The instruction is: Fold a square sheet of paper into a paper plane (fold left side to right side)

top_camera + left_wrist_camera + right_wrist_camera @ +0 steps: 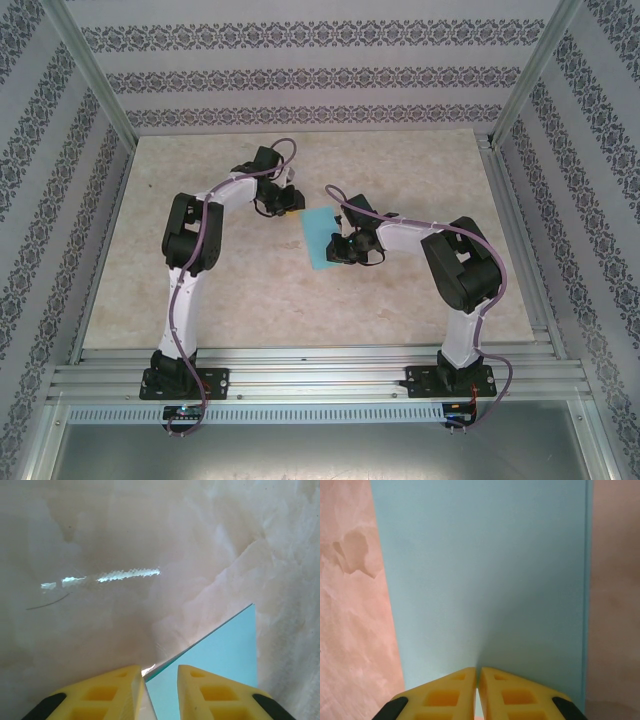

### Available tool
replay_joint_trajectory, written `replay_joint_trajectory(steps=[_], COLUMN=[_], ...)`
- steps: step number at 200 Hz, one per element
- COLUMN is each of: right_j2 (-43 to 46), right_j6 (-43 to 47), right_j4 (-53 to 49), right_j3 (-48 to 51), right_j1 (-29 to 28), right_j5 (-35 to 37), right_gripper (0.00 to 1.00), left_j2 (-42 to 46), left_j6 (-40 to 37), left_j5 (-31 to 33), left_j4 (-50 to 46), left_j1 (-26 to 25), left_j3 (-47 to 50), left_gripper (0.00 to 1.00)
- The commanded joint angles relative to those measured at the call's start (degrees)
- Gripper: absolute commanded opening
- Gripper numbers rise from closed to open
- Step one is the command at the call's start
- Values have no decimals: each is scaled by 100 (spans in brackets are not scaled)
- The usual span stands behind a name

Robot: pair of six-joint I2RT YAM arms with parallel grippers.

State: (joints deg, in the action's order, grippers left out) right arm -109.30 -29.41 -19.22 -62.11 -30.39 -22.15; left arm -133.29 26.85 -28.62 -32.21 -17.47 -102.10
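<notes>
Square sheet of paper (320, 236) lies mid-counter (250, 300) between the two arms. At its left, the left gripper (160, 674) stands slightly parted, the sheet's edge running into the gap. At right, the right gripper (477, 673) is closed almost tip to tip over the sheet.

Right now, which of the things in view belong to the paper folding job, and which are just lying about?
Part of the job:
- square sheet of paper, turquoise blue
- left hand, at one corner of the sheet
- right hand, at the sheet's edge

Just surroundings:
- table
- aluminium frame
- patterned walls
</notes>
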Motion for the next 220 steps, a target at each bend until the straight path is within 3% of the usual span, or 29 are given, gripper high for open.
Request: replay_joint_trajectory(steps=[1, 15, 35, 53, 72, 134, 220], right_j2=[-276, -260, -246, -241, -243, -226, 819], right_j6=[40, 25, 23, 14, 2, 3, -15], right_j4=[-758, -758, -741, -723, -706, -706, 13], right_j3=[295, 278, 269, 245, 244, 255, 15], right_j1=[-80, -81, -81, -77, -81, -89, -49], right_j5=[317, 325, 338, 326, 317, 317, -158], right_gripper=[14, 13, 14, 14, 14, 14, 18], left_j2=[761, 1235, 1613, 1510, 1175, 210, 132], left_j6=[-250, -165, 91, 287, 401, 568, -240], left_j5=[774, 637, -27, -683, -957, -829, -52], left_j4=[665, 1016, 1709, 2115, 2323, 2460, 1573], left_j1=[423, 422, 352, 166, -50, -291, -339], left_j3=[510, 1029, 1649, 1828, 1770, 1241, 1538], left_gripper=[27, 27, 25, 23, 22, 22, 22])
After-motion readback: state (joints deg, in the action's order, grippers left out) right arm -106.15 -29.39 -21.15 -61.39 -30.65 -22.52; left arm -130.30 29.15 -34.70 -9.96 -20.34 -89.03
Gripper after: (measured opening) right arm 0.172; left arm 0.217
